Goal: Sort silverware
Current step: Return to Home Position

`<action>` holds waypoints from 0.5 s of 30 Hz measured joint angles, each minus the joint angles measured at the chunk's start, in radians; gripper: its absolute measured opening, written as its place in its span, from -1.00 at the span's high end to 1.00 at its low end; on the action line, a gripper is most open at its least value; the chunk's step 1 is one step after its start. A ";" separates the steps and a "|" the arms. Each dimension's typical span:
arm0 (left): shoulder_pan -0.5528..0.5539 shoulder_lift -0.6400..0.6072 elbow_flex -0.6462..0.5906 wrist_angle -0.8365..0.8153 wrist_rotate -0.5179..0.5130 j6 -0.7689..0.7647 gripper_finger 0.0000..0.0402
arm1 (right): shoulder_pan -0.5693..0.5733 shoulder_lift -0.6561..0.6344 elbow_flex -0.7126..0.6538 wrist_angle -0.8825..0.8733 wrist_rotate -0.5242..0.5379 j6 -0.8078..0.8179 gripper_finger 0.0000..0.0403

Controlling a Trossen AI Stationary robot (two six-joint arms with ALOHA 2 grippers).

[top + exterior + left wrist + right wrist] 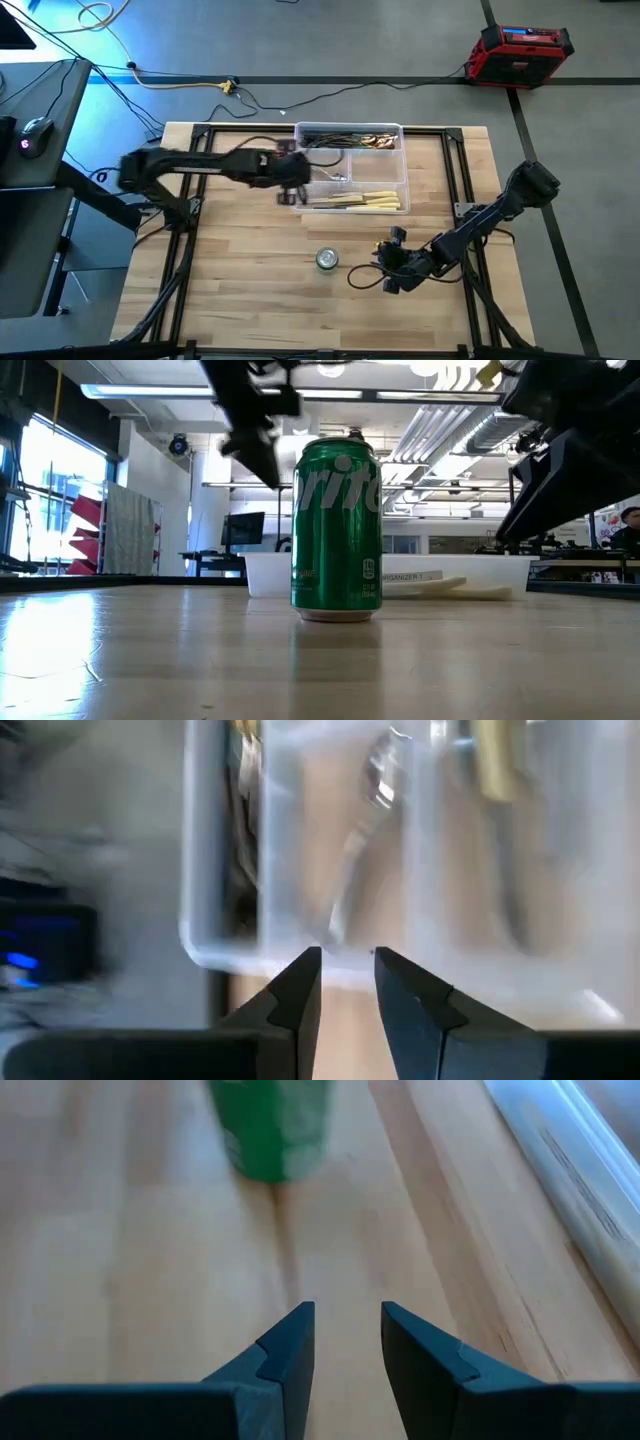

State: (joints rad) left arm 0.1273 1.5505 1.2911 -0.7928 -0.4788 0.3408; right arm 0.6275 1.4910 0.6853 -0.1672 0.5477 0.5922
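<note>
Since no utensil shows loose on the desk [240, 270], the sorting looks finished, and what remains is to bring the arms back to rest. All the silverware [350, 170] lies in the clear divided tray [405, 165] at the far middle of the desk. The dark forks [330, 137] and the gold-handled pieces [378, 141] are in the far compartment. A single silver spoon is in the middle one, and the cream-handled knives [365, 202] in the near one.

The left tool [347, 955] hangs at the tray's left end, well above its rim and lined up with the spoon compartment. Its fingers stand a narrow gap apart and hold nothing. The right tool [347, 1312] sits low over the near right part of the desk, well apart from the tray. Its fingers are likewise parted a little and empty, and they point toward the green can [327, 260] standing just to its left.

To retreat well, the left arm can probably draw straight back to the left, already clear of the tray's wall. A sideways pull from this height should clear the rim without dragging the light tray or spilling what is sorted. Keeping the fingers as they are should do, since nothing needs releasing. The right arm has open desk around it. Its one hazard appears to be the can, so it should pull back away from the can and not swing across it.
</note>
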 joint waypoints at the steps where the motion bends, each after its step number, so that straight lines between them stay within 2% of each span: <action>1: -0.005 -0.041 0.000 -0.064 0.008 -0.049 0.63 | 0.005 0.000 0.000 0.024 0.001 -0.023 0.49; 6: -0.026 -0.259 0.000 -0.294 0.045 -0.256 0.65 | 0.034 -0.009 0.000 0.112 -0.005 -0.096 0.49; 10: -0.055 -0.434 0.000 -0.363 0.079 -0.355 0.66 | 0.085 -0.114 0.000 0.091 0.008 -0.103 0.49; 12: -0.076 -0.514 0.000 -0.372 0.079 -0.383 0.66 | 0.121 -0.193 0.000 0.050 0.070 -0.109 0.49; 15: -0.097 -0.621 0.000 -0.365 0.078 -0.414 0.66 | 0.180 -0.330 0.000 -0.054 0.228 -0.123 0.49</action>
State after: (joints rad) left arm 0.0298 0.9300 1.2911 -1.1581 -0.4011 -0.0732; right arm 0.8075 1.1611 0.6853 -0.2212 0.7755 0.4694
